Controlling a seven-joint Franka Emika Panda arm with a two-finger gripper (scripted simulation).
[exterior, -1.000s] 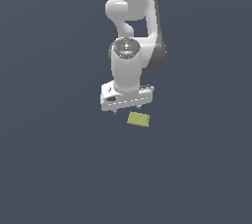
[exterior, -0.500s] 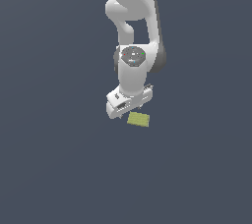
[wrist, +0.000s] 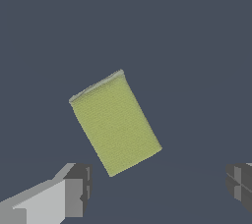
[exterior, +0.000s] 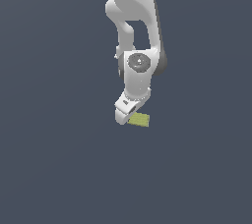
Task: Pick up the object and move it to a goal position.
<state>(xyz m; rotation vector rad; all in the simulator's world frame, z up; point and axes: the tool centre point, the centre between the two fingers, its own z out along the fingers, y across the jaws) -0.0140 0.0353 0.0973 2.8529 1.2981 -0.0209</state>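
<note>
In the exterior view, the white gripper (exterior: pixel 129 112) sits low over the dark tabletop (exterior: pixel 54 159), its body tilted, and immediately to that view's right of it lies the block (exterior: pixel 139 120), flat on the surface and partly tucked under the gripper's edge. The wrist view shows the gripper released: one finger (wrist: pixel 74 188) and the other (wrist: pixel 240 183) stand wide apart, with nothing between them. The yellow-green block (wrist: pixel 115 122) lies ahead of the fingers, turned at an angle to the line between them and touching neither.

As a judgement, the task is in its early part. The approach looks nearly done, but the block is not yet grasped or lifted. Lining up over it, closing, lifting and carrying all remain. No goal marker shows in either view.
</note>
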